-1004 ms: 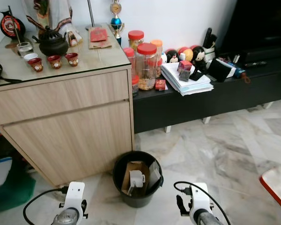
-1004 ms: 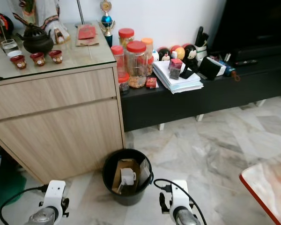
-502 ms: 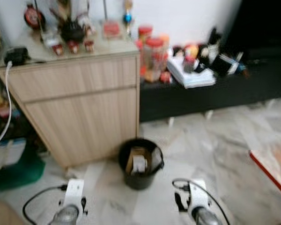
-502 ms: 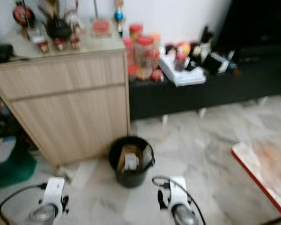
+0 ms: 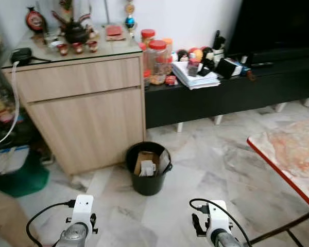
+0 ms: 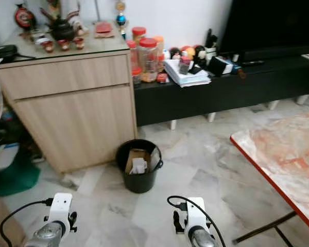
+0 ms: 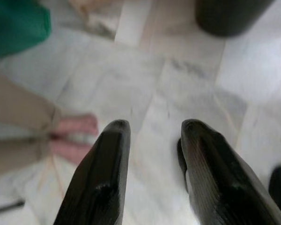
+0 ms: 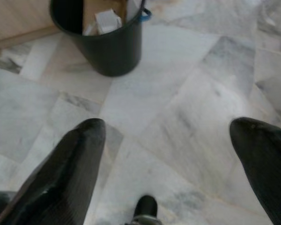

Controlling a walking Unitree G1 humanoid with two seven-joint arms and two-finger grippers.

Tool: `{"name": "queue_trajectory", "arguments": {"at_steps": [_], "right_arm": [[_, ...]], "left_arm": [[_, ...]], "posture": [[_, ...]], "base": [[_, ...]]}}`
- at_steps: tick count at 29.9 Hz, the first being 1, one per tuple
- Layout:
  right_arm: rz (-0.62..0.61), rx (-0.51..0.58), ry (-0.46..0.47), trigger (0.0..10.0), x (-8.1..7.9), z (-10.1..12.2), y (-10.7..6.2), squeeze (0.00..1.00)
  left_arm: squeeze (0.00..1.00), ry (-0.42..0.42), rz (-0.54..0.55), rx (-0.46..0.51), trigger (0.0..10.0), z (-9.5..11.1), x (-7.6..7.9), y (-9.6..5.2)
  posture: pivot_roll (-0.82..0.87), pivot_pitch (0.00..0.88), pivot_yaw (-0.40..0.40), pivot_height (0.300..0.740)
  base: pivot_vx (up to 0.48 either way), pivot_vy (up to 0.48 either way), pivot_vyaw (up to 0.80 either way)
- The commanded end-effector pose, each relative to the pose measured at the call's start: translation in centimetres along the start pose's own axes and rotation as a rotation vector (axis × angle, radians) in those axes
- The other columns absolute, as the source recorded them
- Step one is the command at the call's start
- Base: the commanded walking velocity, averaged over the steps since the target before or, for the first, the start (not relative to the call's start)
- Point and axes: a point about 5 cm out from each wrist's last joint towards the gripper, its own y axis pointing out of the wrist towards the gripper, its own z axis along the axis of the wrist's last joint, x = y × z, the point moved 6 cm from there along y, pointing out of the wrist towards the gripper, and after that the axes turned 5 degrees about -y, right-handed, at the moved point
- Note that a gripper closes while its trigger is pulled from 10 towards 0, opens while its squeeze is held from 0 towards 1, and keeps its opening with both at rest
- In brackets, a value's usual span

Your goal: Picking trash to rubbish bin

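A black rubbish bin stands on the marble floor in front of the wooden cabinet. It holds a piece of cardboard and white paper trash. My two arms are held low near the bottom of the eye views, well short of the bin. In the right wrist view, my right gripper is wide open over bare floor, with the bin ahead of it. My left gripper is open with a narrower gap and holds nothing, above floor tiles.
A wooden cabinet stands behind the bin and a low black bench with jars and papers runs to the right. A red-edged marble table juts in at the right. A person's foot and beige trouser leg are near my left gripper.
The camera has drawn back from the bin, which now looks smaller and farther away. More of the red-edged table and the floor has come into view. Both arms hang as before.
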Motion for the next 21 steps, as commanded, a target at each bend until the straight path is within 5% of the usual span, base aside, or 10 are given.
{"name": "queue_trajectory", "arguments": {"at_steps": [1, 21], "right_arm": [[-0.008, 0.008, 0.014, 10.0, 0.2, 0.2, 0.0, 0.00], [-0.021, -0.021, 0.016, 10.0, 0.4, -1.0, -0.3, 0.00]], "left_arm": [[0.00, 0.000, 0.002, 0.010, 10.0, 0.6, -0.1, 0.1], [0.00, 0.033, 0.014, -0.037, 10.0, -1.3, -0.4, -0.2]], "posture": [[-0.08, 0.000, -0.009, 0.740], [-0.10, 0.000, 0.004, 0.740]], "base": [[-0.240, 0.000, 0.00], [-0.048, 0.000, 0.00]]}}
